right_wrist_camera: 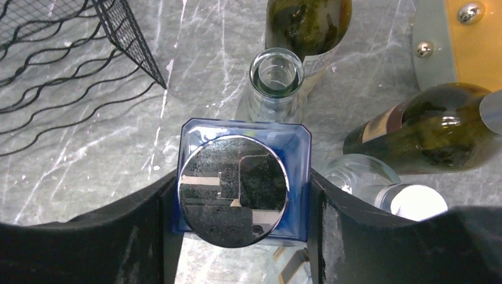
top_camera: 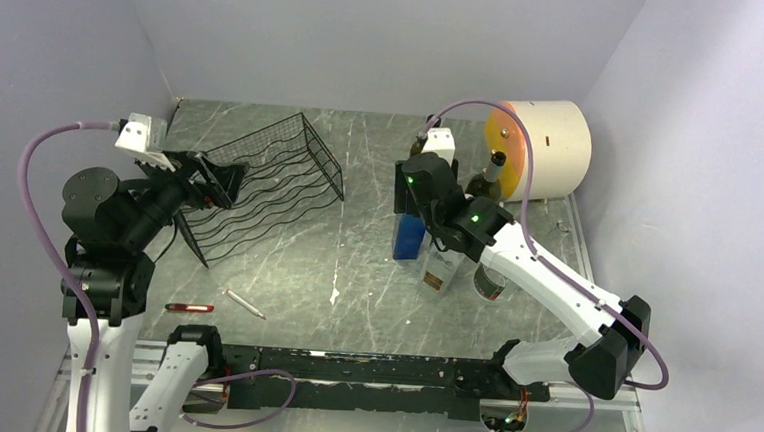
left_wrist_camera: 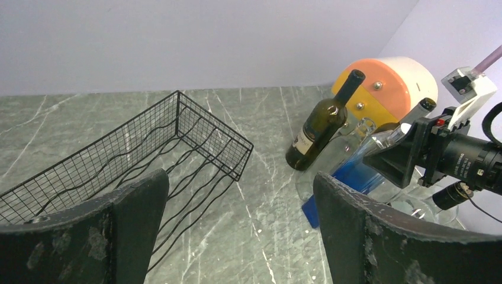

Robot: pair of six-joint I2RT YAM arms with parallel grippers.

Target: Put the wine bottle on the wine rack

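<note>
I observed the left gripper (top_camera: 225, 181) with its jaws wide apart at the left end of the wine rack (top_camera: 275, 174), which sat toward the far-left corner of the table (top_camera: 355, 264). Right of centre, a blue square bottle (top_camera: 408, 236) with a mirrored cap stood upright. The right gripper (right_wrist_camera: 244, 195) had its fingers against both sides of that bottle. A dark green wine bottle (top_camera: 487, 182) stood just beyond, beside an orange-faced cylinder (top_camera: 553, 136).

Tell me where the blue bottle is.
In the right wrist view, the blue bottle stands gripped between the right hand's fingers, a clear glass bottle just behind it and the wine rack to its left; from above, it is right of centre.
</note>
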